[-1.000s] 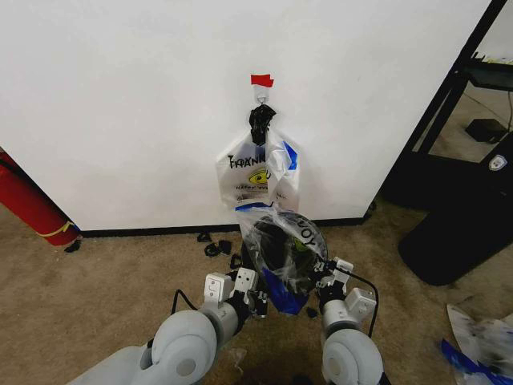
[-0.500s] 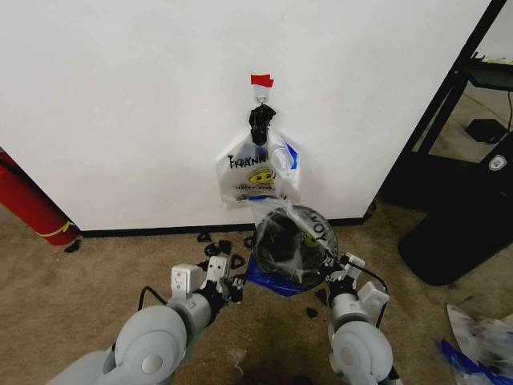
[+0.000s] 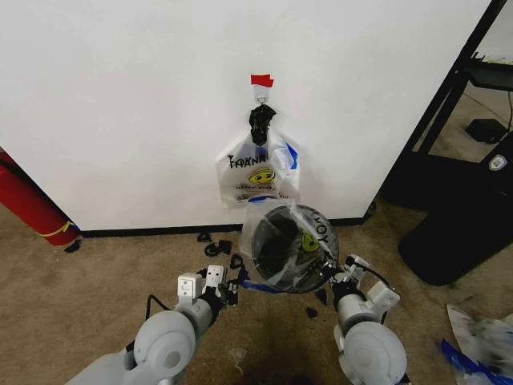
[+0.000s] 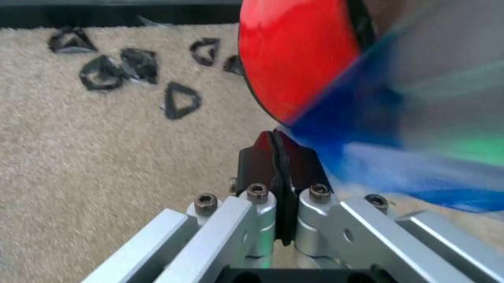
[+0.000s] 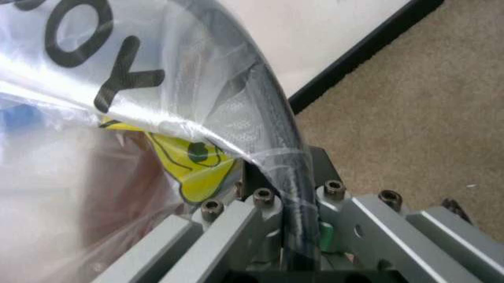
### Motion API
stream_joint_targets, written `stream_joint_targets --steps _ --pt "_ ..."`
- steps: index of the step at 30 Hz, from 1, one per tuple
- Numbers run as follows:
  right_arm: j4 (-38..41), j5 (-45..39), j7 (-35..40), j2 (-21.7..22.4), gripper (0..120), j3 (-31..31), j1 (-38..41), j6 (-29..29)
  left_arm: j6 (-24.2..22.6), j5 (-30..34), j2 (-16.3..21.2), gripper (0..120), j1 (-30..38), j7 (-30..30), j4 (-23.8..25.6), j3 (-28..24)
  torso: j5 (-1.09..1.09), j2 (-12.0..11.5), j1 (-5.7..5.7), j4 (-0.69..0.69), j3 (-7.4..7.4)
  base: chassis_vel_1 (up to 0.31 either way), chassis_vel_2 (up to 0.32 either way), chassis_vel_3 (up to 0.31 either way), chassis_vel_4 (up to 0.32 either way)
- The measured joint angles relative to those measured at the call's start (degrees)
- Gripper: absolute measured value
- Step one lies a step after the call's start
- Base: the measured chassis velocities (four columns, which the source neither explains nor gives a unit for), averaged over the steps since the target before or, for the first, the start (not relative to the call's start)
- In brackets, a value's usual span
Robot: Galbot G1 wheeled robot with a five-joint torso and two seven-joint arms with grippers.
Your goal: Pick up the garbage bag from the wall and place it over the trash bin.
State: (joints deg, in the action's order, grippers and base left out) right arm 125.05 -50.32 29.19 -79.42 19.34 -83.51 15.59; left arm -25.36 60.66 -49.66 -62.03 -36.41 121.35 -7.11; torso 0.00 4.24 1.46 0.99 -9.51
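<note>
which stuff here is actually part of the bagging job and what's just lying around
Job: garbage bag draped over the trash bin; wall; left gripper shut beside the bin; right gripper pinching bag and rim.

Lying about: tied THANK YOU bags, red cylinder, black scraps.

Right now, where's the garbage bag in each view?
Head view: garbage bag low centre, just below the tied bags hanging on the wall.
Left wrist view: blurred blue plastic beside the trash bin, at its red base.
Right wrist view: lettered film stretched over the bin's rim.
Shared landmark: black baseboard.
</note>
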Motion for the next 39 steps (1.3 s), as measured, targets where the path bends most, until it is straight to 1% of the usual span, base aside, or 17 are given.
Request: stream_joint_targets --steps 4,9,11,12,13,17,19,20,21,24,27,28,32,33,35,36,39 --pt "0.26 0.4 -1.02 0.0 0 -0.08 -0.89 0.19 1.05 -1.24 -1.02 0 -0.06 0.28 -1.57 -0.26 0.0 0.0 0.0 0.0 0.0 0.0 0.0 0.0 0.0" --pt "-0.03 1.08 -1.18 -0.18 0 -0.01 -1.12 0.13 0.9 -1.0 -0.13 0 -1.56 0.39 -0.22 0.59 0.01 0.0 0.0 -0.02 0.0 0.0 0.0 0.0 0.0" --pt "-0.25 1.26 -1.18 -0.32 0 0.03 -1.11 0.06 0.37 -0.96 0.15 3 -2.25 0.15 0.61 0.91 0.0 0.0 0.0 -0.01 0.0 0.0 0.0 0.0 0.0" --pt "-0.65 1.62 -1.17 -0.39 0 0.1 -1.0 -0.11 -0.28 -0.91 0.42 10 -2.93 -0.45 1.52 1.43 0.0 0.0 0.0 -0.01 0.0 0.0 0.0 0.0 0.0" --pt "-0.65 1.62 -1.17 -0.39 0 0.1 -1.0 -0.11 -0.28 -0.91 0.42 10 -2.93 -0.45 1.52 1.43 0.0 0.0 0.0 -0.01 0.0 0.0 0.0 0.0 0.0" --pt "-2.39 2.4 -0.96 -0.35 0 1.12 -0.48 -0.83 -1.0 -0.53 1.23 25 -4.9 -2.28 4.01 4.31 0.0 0.0 0.0 -0.01 0.0 0.0 0.0 0.0 0.0" --pt "-3.19 2.67 -0.92 -0.29 0 1.69 -0.46 -1.18 -1.04 -0.03 2.16 34 -5.9 -2.8 6.05 6.41 0.0 0.0 0.0 -0.01 0.0 0.0 0.0 0.0 0.0" --pt "-3.31 2.8 -0.93 -0.29 0 1.8 -0.52 -1.26 -1.0 0.42 2.49 37 -6.16 -2.9 6.94 7.15 0.0 0.0 0.0 -0.01 0.0 0.0 0.0 0.0 0.0" --pt "-3.31 2.8 -0.93 -0.29 0 1.8 -0.52 -1.26 -1.0 0.42 2.49 37 -6.16 -2.9 6.94 7.15 0.0 0.0 0.0 -0.01 0.0 0.0 0.0 0.0 0.0" --pt "-3.38 3.86 -1.47 -0.29 0 1.67 -0.97 -1.61 -0.46 2.07 3.6 51 -6.51 -2.41 10.1 9.36 0.01 0.0 0.0 -0.01 0.0 0.0 0.0 0.0 0.0" --pt "-3.14 4.46 -2.1 -0.44 0 1.34 -1.42 -1.85 0.45 3.9 3.62 65 -5.17 -1.6 12.56 9.64 0.0 0.0 0.0 0.0 0.0 0.0 0.0 0.0 0.0" --pt "-3.14 4.46 -2.1 -0.44 0 1.34 -1.42 -1.85 0.45 3.9 3.62 65 -5.17 -1.6 12.56 9.64 0.0 0.0 0.0 0.0 0.0 0.0 0.0 0.0 0.0" --pt "-3.48 7.05 -2.06 -0.63 0 1.16 -1.62 -2.79 0.53 6.47 3.36 75 -3.17 -0.81 15.92 9.11 0.0 0.0 0.0 0.0 0.0 0.0 0.0 0.0 0.0" --pt "-3.62 8.4 -2.02 -0.78 0 0.92 -1.76 -3.36 0.14 6.55 3.49 75 -2.68 -0.42 16.85 8.67 0.0 0.0 0.0 0.0 0.0 0.0 0.0 0.0 0.0" --pt "-3.85 12.17 -1.98 -1.28 0 0.0 -2.29 -4.82 -1.58 6.29 3.97 67 -1.22 0.08 18.77 6.79 0.0 0.0 0.0 0.0 0.0 0.0 0.0 0.0 0.0" --pt "-3.85 12.17 -1.98 -1.28 0 0.0 -2.29 -4.82 -1.58 6.29 3.97 67 -1.22 0.08 18.77 6.79 0.0 0.0 0.0 0.0 0.0 0.0 0.0 0.0 0.0" --pt "-3.86 16.21 -2.07 -1.86 0 -1.0 -2.82 -5.93 -3.45 6.11 4.11 54 1.7 0.49 19.4 3.35 0.0 0.0 0.0 -0.02 0.0 0.0 0.0 0.0 0.0"
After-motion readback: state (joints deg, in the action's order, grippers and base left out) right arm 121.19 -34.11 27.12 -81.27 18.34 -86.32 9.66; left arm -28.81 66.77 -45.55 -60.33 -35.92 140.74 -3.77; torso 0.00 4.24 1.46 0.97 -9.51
